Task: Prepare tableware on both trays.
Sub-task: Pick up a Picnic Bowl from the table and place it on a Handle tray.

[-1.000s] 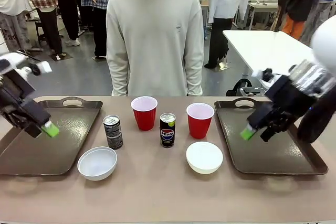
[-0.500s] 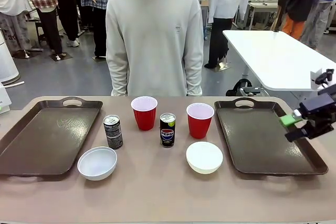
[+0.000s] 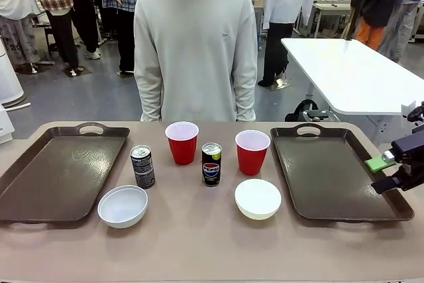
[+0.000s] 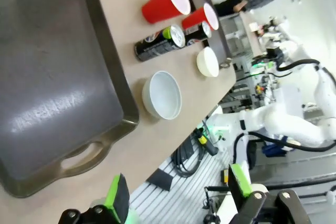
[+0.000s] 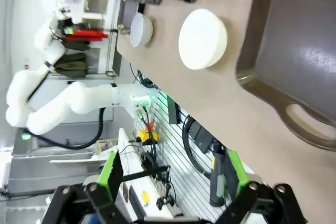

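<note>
Before me the trays are dark plastic with a dull sheen. The red cups are glossy plastic, the cans shiny metal, the white bowls smooth, the worktop matt.

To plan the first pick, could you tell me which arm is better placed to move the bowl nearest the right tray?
Right, probably. The right claw hangs open at the right tray's outer edge, on that bowl's side; the left claw is by the left tray, farther off.

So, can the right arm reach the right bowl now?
Probably yes: its open end effector hovers at the outer edge of the right tray, and only that low tray lies between it and the bowl.
</note>
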Controlling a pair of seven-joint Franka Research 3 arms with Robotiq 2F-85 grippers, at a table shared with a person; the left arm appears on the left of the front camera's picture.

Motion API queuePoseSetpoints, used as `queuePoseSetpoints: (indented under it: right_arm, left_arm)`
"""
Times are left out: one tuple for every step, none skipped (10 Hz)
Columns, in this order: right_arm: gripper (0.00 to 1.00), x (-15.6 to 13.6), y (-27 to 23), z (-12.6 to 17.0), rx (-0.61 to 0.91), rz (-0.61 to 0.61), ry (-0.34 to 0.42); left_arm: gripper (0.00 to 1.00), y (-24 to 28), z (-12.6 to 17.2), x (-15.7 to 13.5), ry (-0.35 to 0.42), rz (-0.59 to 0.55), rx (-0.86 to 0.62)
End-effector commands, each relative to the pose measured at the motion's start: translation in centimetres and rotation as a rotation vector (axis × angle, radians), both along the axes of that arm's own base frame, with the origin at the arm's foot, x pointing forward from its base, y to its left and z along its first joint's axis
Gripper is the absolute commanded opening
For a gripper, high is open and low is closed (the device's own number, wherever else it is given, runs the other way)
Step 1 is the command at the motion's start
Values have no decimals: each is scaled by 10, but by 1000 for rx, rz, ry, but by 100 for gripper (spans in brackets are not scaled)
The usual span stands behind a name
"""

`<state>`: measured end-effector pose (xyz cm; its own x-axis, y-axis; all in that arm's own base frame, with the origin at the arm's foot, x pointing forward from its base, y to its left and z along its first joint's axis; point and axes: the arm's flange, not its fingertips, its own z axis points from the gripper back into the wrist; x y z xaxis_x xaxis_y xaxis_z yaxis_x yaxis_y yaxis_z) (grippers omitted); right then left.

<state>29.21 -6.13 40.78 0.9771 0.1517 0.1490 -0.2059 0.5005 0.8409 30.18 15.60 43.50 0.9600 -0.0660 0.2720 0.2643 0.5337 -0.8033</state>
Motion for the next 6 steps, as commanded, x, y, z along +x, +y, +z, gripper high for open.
queuePoseSetpoints:
  right_arm:
    - [100, -47, 21, -23, 16, -15, -25]
    - [100, -47, 24, -24, -8, -23, -36]
    - [100, -44, 29, -23, -64, -21, -69]
    - [100, -2, -7, 1, -2, -22, -2]
    - [100, -2, -7, 1, -2, -22, -2]
    - [100, -2, -7, 1, -2, -22, -2]
  left_arm:
    - [100, 4, 2, 2, -33, 40, -8]
    - [100, 3, 1, 3, -33, 34, 13]
    - [100, -3, 3, 3, -52, 12, 59]
    - [100, 5, 3, 1, -2, 28, 9]
    - [100, 5, 3, 1, -2, 28, 9]
    - [100, 5, 3, 1, -2, 28, 9]
